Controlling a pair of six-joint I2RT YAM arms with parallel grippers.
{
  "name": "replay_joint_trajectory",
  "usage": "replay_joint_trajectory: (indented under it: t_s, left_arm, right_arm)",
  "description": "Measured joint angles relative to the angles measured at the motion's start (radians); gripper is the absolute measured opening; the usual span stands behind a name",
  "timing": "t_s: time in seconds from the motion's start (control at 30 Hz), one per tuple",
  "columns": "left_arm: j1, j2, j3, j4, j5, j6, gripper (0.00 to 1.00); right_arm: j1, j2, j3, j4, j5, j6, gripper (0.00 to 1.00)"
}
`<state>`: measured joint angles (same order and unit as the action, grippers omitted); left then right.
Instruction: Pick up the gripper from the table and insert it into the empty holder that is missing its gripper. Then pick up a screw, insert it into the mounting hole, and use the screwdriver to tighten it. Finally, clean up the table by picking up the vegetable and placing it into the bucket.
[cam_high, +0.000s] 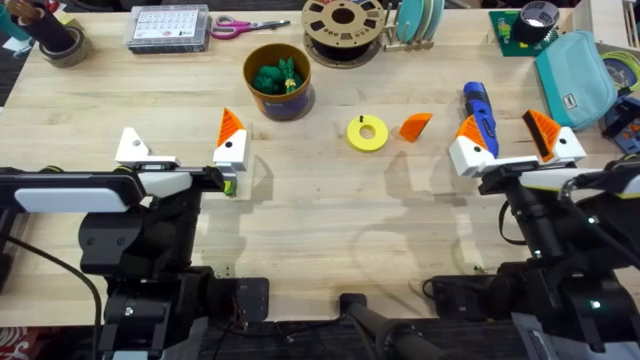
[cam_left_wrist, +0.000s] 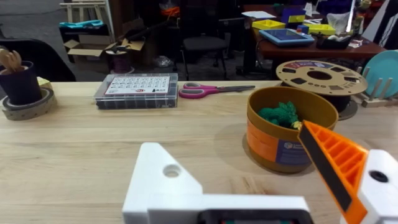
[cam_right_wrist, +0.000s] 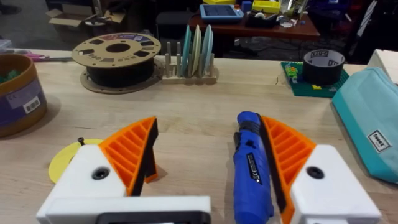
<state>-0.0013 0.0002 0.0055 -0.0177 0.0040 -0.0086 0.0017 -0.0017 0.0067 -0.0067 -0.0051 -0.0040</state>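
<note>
Two grippers are in view. The left gripper (cam_high: 180, 150) stands wide open and empty; one finger carries an orange pad, the other is a bare white holder (cam_high: 131, 147). The right gripper (cam_high: 515, 142) is spread wide, both fingers orange-padded, with one blue screwdriver (cam_high: 481, 115) lying between them against one pad; whether it is gripped cannot be told. One loose orange gripper (cam_high: 414, 125) lies just beside one yellow disc (cam_high: 367, 133), on the side toward the screwdriver. One bucket (cam_high: 277, 82), beyond the disc toward the left gripper, holds green vegetable (cam_high: 277, 76) pieces and a yellowish item. The bucket's label is unreadable. One screw can be made out at the yellow disc.
</note>
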Motion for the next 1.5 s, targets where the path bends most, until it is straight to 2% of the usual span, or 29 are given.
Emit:
replay_joint_trajectory:
  t_s: [0.33, 0.47, 0.53, 0.63, 0.8, 0.97, 1.1, 1.3, 1.5]
  left_arm:
    - [0.000, 0.000, 0.000, 0.004, -0.003, 0.000, 0.945]
    - [0.000, 0.000, 0.001, 0.037, -0.005, 0.000, 0.945]
    - [0.000, 0.000, 0.006, 0.030, -0.006, 0.000, 0.945]
    - [0.000, 0.000, 0.051, -0.011, -0.009, 0.000, 0.945]
    - [0.000, 0.020, 0.231, -0.127, -0.031, 0.000, 0.947]
    - [0.000, 0.146, 0.449, -0.299, -0.040, 0.000, 0.945]
    - [0.000, 0.296, 0.620, -0.449, -0.046, 0.000, 0.946]
    - [0.000, 0.530, 0.842, -0.679, -0.050, 0.000, 0.946]
    - [0.000, 0.728, 0.974, -0.845, -0.050, 0.000, 0.948]
  right_arm:
    - [0.000, 0.000, 0.000, 0.005, 0.000, 0.000, 0.995]
    - [0.000, 0.002, 0.000, 0.111, -0.003, 0.000, 0.995]
    - [0.000, 0.002, 0.004, 0.167, -0.004, 0.000, 0.995]
    - [0.000, 0.002, 0.039, 0.167, -0.007, 0.000, 0.996]
    - [0.000, 0.002, 0.194, 0.088, -0.014, 0.000, 0.994]
    - [0.000, 0.054, 0.403, -0.089, -0.018, 0.000, 0.995]
    - [0.000, 0.162, 0.556, -0.262, -0.019, 0.000, 0.995]
    - [0.000, 0.388, 0.772, -0.530, -0.019, 0.000, 0.995]
    - [0.000, 0.622, 0.939, -0.739, -0.019, -0.003, 0.995]
